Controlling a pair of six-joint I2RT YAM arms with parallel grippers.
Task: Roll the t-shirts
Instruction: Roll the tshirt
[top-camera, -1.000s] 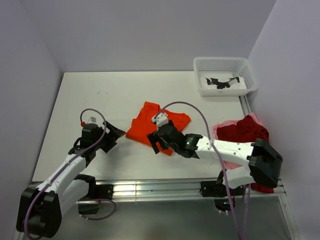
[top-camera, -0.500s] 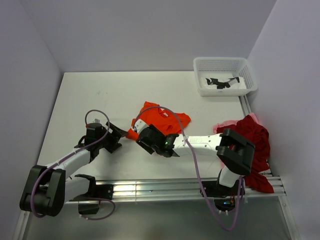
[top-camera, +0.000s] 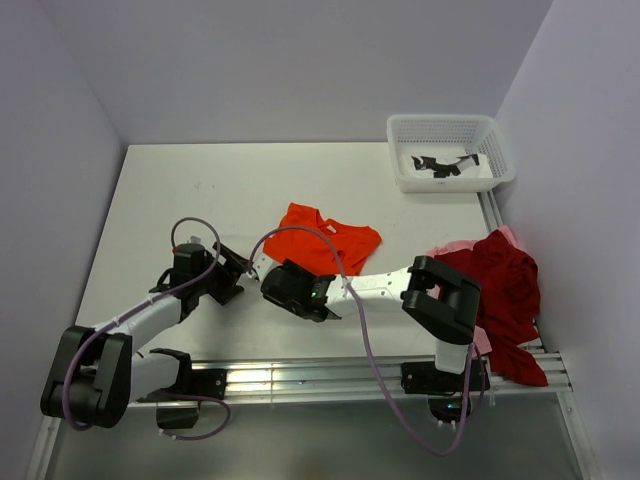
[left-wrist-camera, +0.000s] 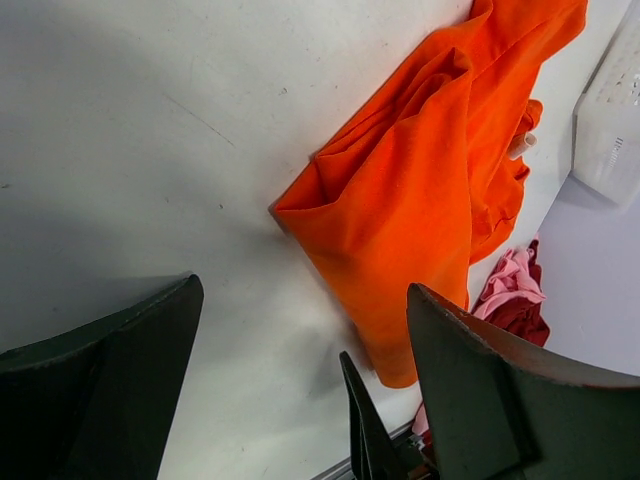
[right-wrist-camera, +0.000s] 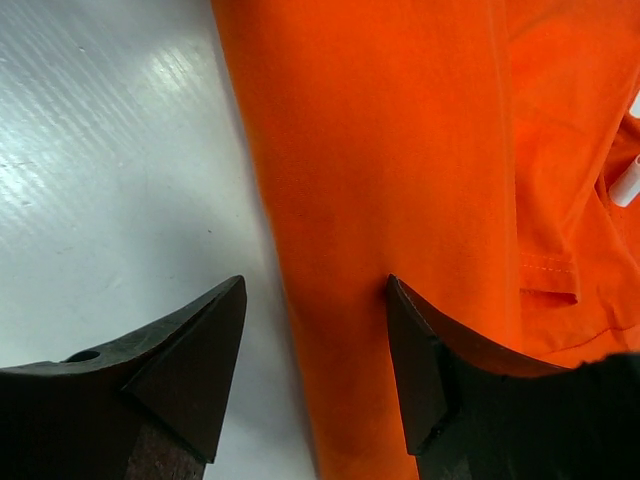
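Risk I see: right gripper (right-wrist-camera: 315, 285), half-open and empty astride the orange t-shirt (top-camera: 325, 240) edge on the worktop (top-camera: 200, 190), pinches one layer, skewing the roll; left gripper (left-wrist-camera: 303, 287) wide open, empty.

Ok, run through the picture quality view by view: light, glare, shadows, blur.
Top external: even, soft light and sharp throughout, one bright glare strip on the metal rail. Left wrist: the orange t-shirt is crisp, the left tool dark and soft-edged, a shadow dimming the table near it. Right wrist: streaky sheen on the table at left, the right tool a near-black silhouette.
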